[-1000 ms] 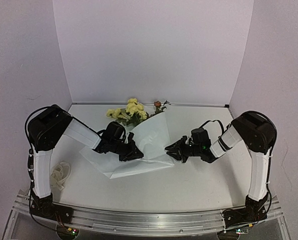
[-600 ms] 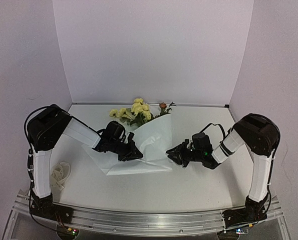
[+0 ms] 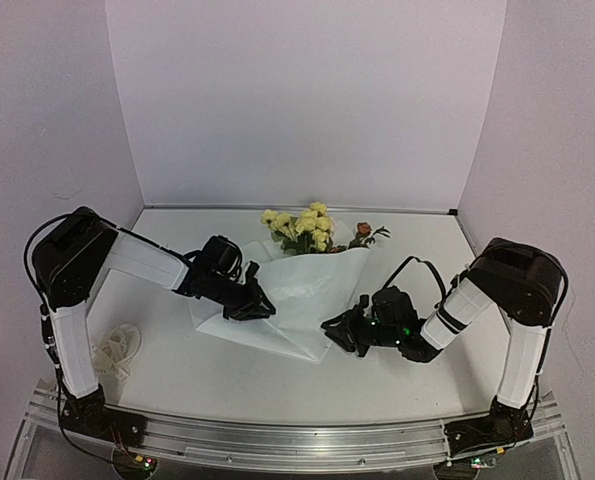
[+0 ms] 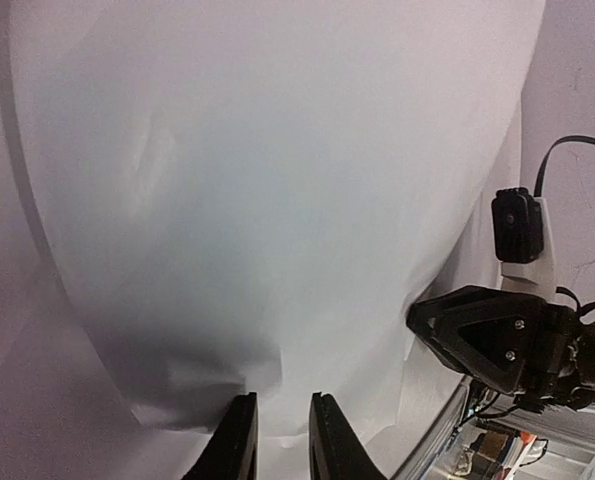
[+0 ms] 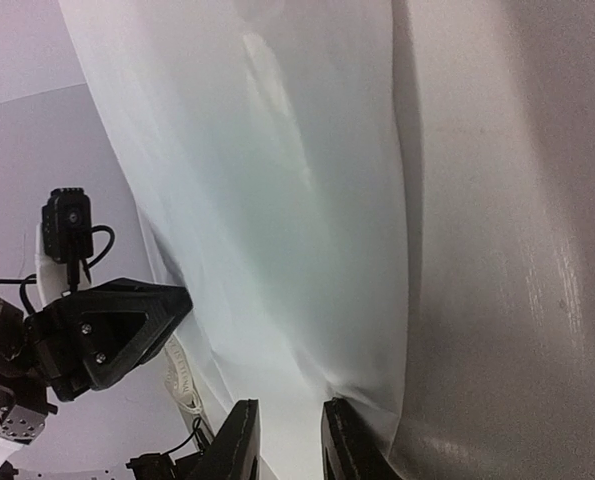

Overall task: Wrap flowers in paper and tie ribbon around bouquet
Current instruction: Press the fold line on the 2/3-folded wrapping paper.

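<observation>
Scanning from the left side of the table, the ribbon lies in a loose heap beside the left arm's base, well apart from the other task items and not yet in use.

The left claw rests at the left edge of the paper. In the left wrist view its fingers stand a narrow gap apart, and a folded flap of the sheet ends in a pucker just ahead of the tips. Whether any paper sits inside that gap cannot be determined.

The paper lies partly folded over the stems. The flowers project from its far edge, with the yellow heads in the centre and the orange-brown bloom to their right. The long axis of the bundle runs from these heads at the far side down toward the near-right corner of the sheet.

The right claw sits at that near-right corner. In the right wrist view its fingers show a narrow gap, and the sheet gathers into a crease at the tips, but they are not pinching the paper edge.

The bundle therefore lies between the claws, to the right of the left claw and to the left of the right claw. Judged from this layout, wrapping is under way, and the left arm is nearer the ribbon.
</observation>
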